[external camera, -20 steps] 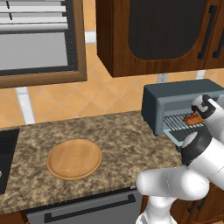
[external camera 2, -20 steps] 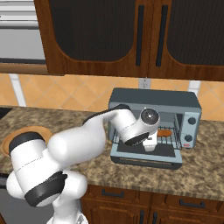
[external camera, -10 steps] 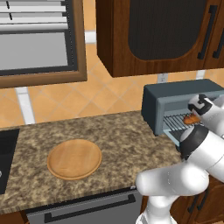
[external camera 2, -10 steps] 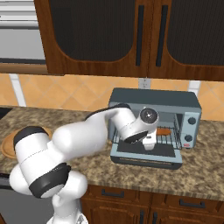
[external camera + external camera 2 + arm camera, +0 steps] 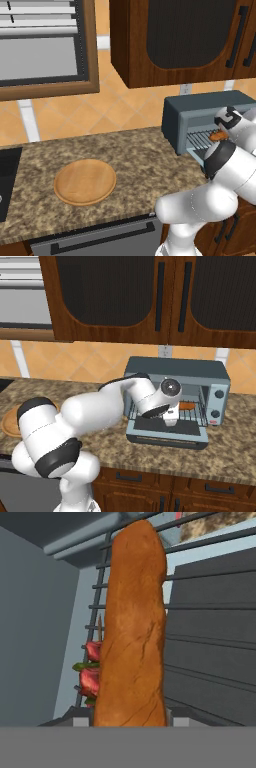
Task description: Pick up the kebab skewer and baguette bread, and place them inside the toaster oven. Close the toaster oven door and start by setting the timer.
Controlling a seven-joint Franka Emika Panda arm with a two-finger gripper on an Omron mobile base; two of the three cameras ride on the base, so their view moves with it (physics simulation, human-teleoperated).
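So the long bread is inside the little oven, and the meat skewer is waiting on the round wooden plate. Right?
Not quite. The bread is inside the oven, but the skewer lies on the oven's wire rack beside it, as the hand view shows. The wooden plate has no skewer on it in the left base view.

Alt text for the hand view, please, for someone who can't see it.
An orange-brown baguette runs lengthwise up the middle of the frame, lying over the wire rack inside the grey-blue toaster oven. A kebab skewer with red chunks and a bit of green peeks out along the loaf's left side.
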